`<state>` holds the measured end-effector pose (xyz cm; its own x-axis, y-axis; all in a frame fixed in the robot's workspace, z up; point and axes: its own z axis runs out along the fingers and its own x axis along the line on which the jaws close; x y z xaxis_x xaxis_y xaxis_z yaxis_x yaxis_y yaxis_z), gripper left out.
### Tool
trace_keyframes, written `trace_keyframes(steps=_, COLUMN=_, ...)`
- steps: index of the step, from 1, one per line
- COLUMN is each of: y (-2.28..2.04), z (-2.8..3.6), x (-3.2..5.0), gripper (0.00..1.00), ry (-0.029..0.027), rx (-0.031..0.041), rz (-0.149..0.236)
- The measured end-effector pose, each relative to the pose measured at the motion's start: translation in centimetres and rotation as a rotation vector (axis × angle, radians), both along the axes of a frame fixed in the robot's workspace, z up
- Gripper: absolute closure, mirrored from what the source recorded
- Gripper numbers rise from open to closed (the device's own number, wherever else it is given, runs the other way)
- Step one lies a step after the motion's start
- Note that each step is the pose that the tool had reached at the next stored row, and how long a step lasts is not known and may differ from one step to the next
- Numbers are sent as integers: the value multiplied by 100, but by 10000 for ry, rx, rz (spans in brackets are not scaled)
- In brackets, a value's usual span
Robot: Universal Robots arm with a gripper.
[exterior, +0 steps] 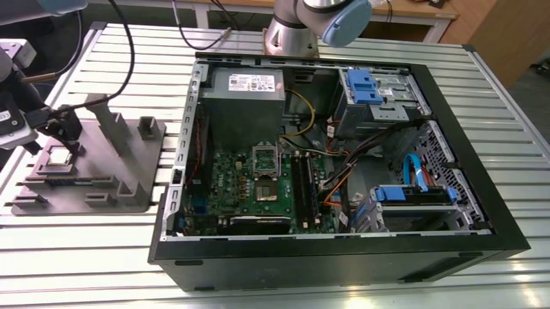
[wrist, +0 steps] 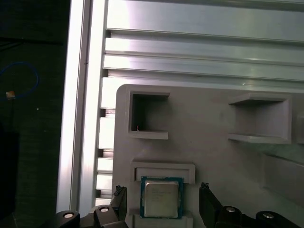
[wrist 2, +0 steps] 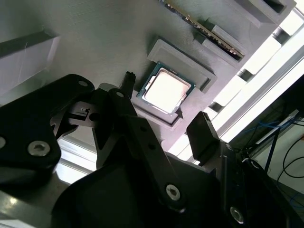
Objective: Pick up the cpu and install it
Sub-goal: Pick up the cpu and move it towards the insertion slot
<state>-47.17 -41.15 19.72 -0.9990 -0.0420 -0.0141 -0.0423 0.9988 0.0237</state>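
Note:
The cpu [exterior: 58, 158] is a small square chip with a silvery top, lying flat in a shallow recess of the grey fixture plate [exterior: 129, 161] at the exterior view's left. My gripper [exterior: 58, 144] hangs just over it, open. In both wrist views the two black fingertips [wrist: 119, 198] [wrist 2: 203, 134] stand on opposite sides of the cpu [wrist: 161, 197] [wrist 2: 166, 88], with a gap to each edge. My gripper [wrist: 163, 199] [wrist 2: 166, 110] holds nothing. The motherboard's socket [exterior: 265, 158] sits inside the open computer case [exterior: 335, 257].
Upright grey blocks [exterior: 107, 122] rise from the fixture plate close to the gripper, and a black memory stick [exterior: 76, 180] lies in a slot there. The case holds a power supply [exterior: 244, 96], cables and blue drive cages [exterior: 365, 87]. The arm's base [exterior: 290, 35] stands behind on the slatted table [exterior: 86, 257].

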Motion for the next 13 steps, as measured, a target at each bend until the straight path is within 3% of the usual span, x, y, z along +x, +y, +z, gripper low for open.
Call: trace_keyframes(steps=13, y=-9, z=-66, x=0, gripper=29, ry=-3, rx=1, rz=0)
